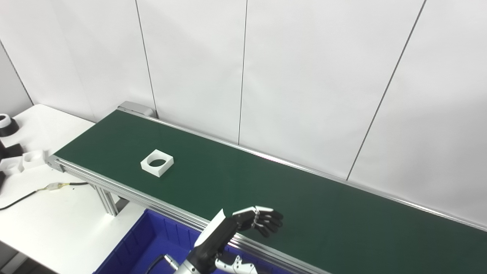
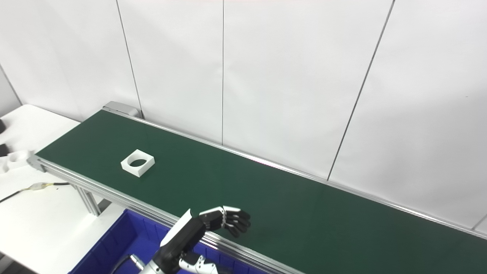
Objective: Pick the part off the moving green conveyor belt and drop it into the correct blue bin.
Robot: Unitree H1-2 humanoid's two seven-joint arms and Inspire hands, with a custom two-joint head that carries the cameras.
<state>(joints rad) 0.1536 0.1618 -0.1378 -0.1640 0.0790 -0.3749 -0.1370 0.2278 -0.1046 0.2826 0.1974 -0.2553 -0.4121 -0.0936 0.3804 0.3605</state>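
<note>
A white square part with a round hole (image 1: 156,163) lies flat on the green conveyor belt (image 1: 304,198), toward its left end. My left hand (image 1: 258,220) hovers over the near edge of the belt, well to the right of the part and apart from it. Its fingers are loosely curled and apart, and it holds nothing. A blue bin (image 1: 152,243) stands below the belt's near rail, under my left forearm. The right hand is not in view.
A white table (image 1: 57,220) stands at the left with small white parts (image 1: 23,160), black pieces (image 1: 7,127) and a cable (image 1: 57,186). A white mechanical piece (image 1: 236,266) shows at the bottom edge. White wall panels run behind the belt.
</note>
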